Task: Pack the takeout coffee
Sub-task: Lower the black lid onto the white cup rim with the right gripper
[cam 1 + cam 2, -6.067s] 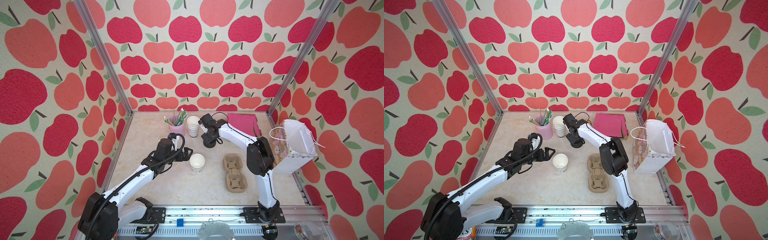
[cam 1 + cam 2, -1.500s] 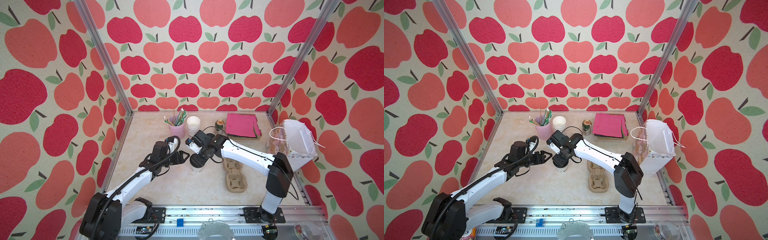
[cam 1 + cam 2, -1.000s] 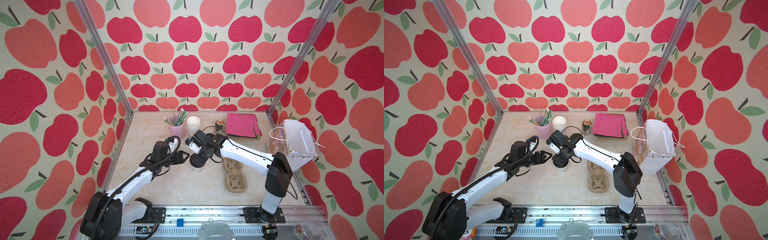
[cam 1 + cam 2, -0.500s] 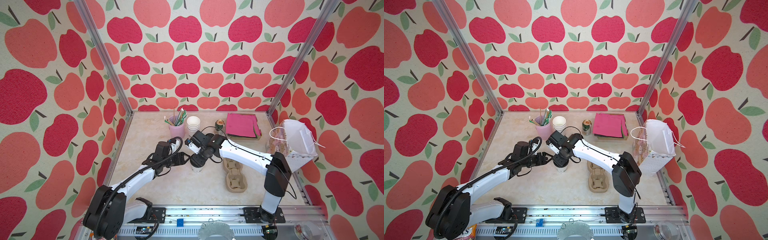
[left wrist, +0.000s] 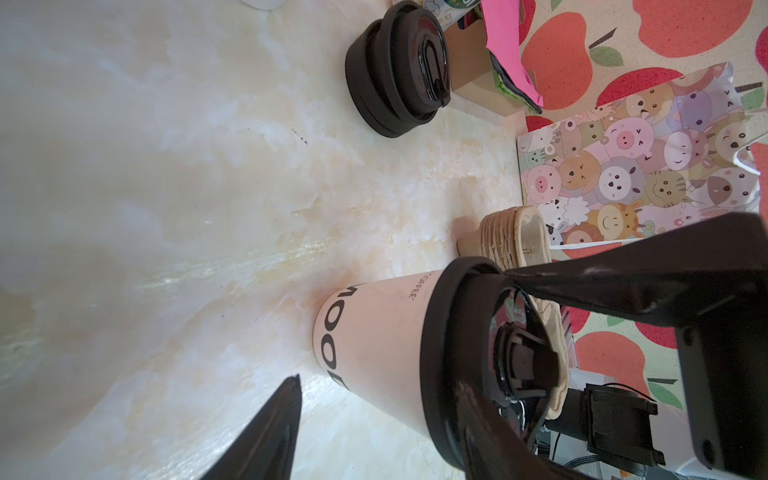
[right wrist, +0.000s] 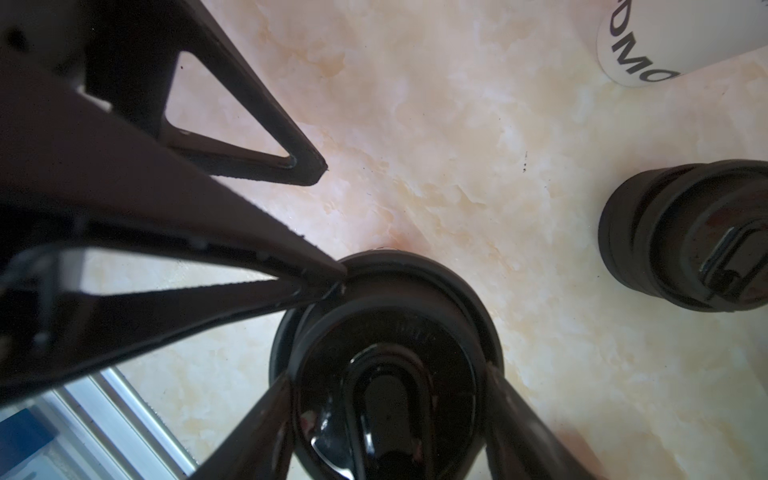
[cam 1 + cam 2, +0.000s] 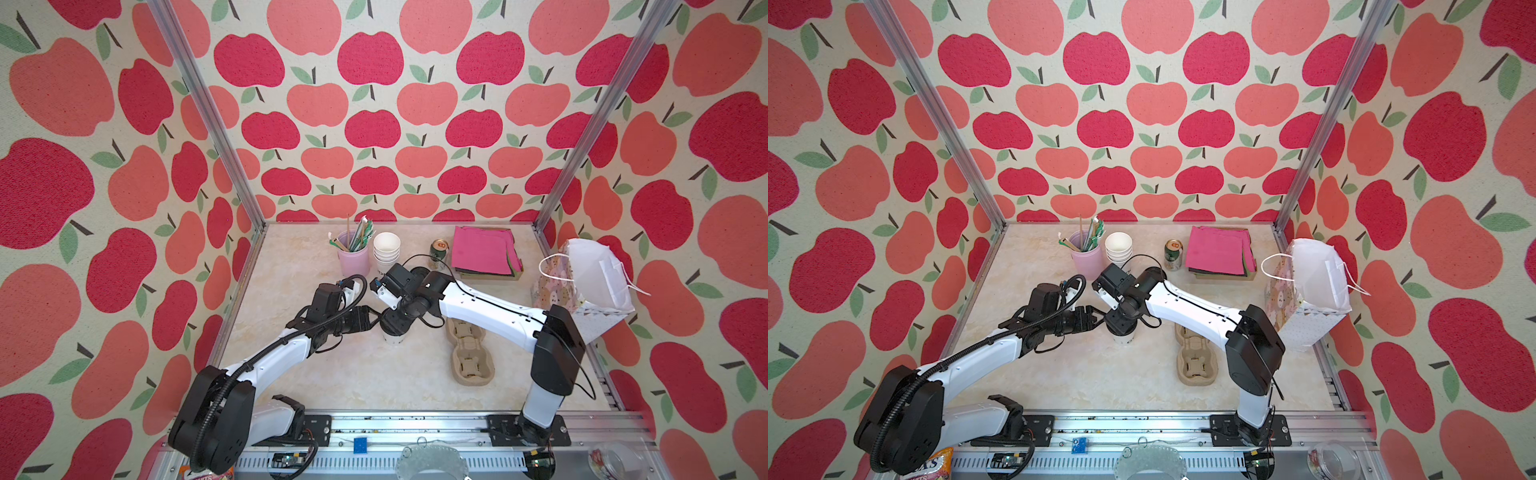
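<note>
**A:** What is the right claw (image 6: 386, 370) doing?

**B:** It is reaching down over the black lid (image 6: 415, 328), its 2 fingers closing against the sides. Only the wrist views are showing that; both top views are hiding the lid under the claw.

**A:** And the left claw (image 6: 332, 226)?

**B:** It is standing partly open and holding nothing, with 1 tip touching the lid's rim.

**A:** Any writing?

**B:** The takeout coffee (image 5: 374, 332) is showing "COFFEE" in small print. It is standing upright around the middle of the worktop (image 7: 374, 382), beside the pulp carrier (image 7: 469, 361).

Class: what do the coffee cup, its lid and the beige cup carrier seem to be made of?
The cup looks paper: matte white, printed lettering. Its lid, plastic: glossy black, bright reflections. The carrier, probably moulded pulp: dull beige, rough fibrous edges.
</note>
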### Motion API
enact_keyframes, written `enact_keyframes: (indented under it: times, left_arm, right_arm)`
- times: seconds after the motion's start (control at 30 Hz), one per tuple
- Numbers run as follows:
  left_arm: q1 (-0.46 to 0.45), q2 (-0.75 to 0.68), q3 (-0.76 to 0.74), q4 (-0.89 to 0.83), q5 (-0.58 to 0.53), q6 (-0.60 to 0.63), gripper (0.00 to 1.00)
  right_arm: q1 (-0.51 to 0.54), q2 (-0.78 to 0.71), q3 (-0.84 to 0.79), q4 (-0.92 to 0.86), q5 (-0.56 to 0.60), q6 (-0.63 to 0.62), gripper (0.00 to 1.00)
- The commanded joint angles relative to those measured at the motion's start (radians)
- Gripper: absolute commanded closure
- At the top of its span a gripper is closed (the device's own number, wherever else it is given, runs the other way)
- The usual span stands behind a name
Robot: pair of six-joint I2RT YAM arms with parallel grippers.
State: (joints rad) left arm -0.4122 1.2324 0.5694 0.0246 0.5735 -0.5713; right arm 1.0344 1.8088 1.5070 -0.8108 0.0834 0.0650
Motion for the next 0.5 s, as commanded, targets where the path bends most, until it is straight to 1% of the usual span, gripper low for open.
enact_keyframes:
  times: [0.0,0.47]
  left_arm:
    - [-0.005,0.01,0.033,-0.044,-0.007,0.001,0.39]
    - [-0.005,0.031,0.037,-0.146,-0.058,-0.02,0.48]
  right_arm:
    - [0.011,0.119,-0.119,-0.159,-0.015,0.039,0.45]
    - [0.022,0.145,-0.167,-0.169,-0.006,0.05,0.45]
